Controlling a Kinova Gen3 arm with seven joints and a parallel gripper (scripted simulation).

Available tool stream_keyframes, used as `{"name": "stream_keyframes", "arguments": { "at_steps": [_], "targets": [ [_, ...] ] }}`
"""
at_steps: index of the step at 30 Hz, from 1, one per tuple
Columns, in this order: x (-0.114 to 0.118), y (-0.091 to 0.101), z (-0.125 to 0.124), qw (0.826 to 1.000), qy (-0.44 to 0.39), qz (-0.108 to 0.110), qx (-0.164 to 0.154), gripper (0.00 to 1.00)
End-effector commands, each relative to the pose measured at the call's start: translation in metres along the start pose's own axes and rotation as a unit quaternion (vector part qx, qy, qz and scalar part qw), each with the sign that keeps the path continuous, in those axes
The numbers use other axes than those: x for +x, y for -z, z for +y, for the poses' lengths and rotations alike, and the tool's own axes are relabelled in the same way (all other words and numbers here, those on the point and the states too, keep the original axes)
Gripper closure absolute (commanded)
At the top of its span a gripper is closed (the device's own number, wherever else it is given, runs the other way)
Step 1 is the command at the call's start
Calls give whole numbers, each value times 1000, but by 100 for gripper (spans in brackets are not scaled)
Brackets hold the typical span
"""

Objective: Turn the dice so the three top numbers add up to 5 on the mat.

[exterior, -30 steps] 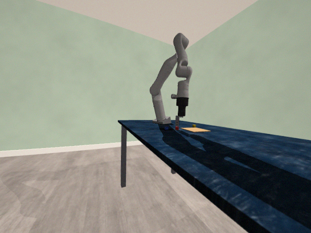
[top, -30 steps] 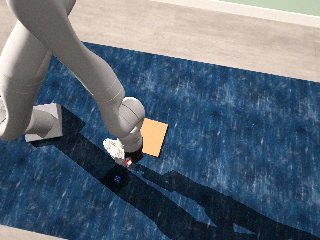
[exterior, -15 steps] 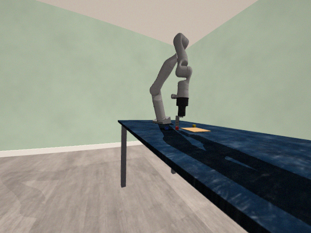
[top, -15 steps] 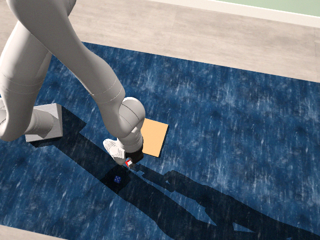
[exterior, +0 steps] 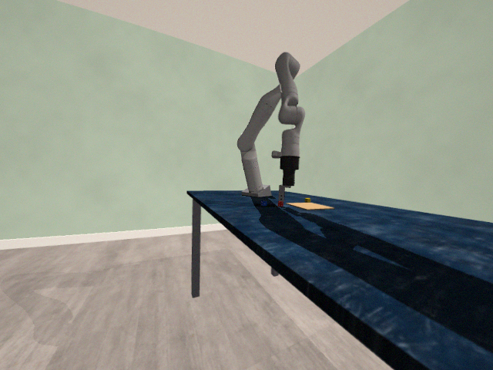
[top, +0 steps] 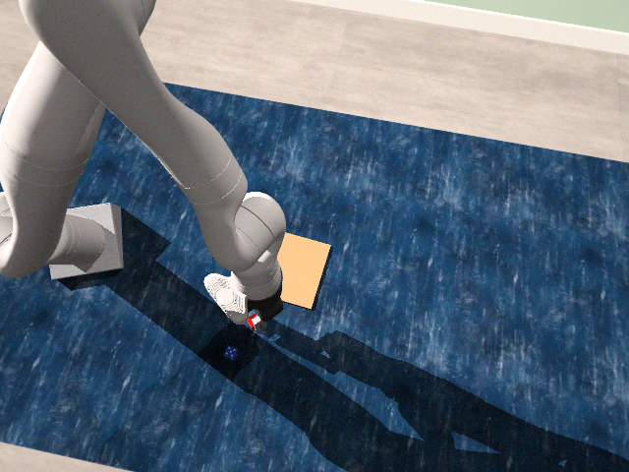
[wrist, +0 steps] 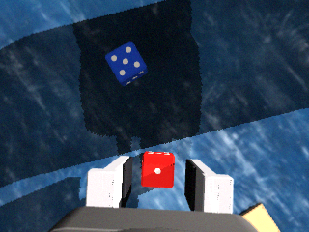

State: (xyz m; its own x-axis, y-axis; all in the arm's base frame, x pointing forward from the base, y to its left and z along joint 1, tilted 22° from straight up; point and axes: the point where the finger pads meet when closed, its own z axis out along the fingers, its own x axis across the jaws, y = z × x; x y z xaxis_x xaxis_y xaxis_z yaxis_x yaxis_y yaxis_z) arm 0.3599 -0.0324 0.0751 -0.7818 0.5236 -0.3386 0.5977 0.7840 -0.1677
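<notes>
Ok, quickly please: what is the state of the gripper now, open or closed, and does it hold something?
Gripper: open, holding nothing; its jaws stand on either side of the small red die without touching it.
</notes>
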Motion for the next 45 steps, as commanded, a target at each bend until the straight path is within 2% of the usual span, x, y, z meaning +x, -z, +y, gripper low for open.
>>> {"name": "stream_keyframes", "arguments": {
  "at_steps": [1,16,45],
  "targets": [
    [-1,-4,-2,1000,-3,1,2,30],
    [-1,-20,-2,1000,-3,1,2,30],
    [-1,-20,-2,1000,-3,1,2,30]
  ]
}}
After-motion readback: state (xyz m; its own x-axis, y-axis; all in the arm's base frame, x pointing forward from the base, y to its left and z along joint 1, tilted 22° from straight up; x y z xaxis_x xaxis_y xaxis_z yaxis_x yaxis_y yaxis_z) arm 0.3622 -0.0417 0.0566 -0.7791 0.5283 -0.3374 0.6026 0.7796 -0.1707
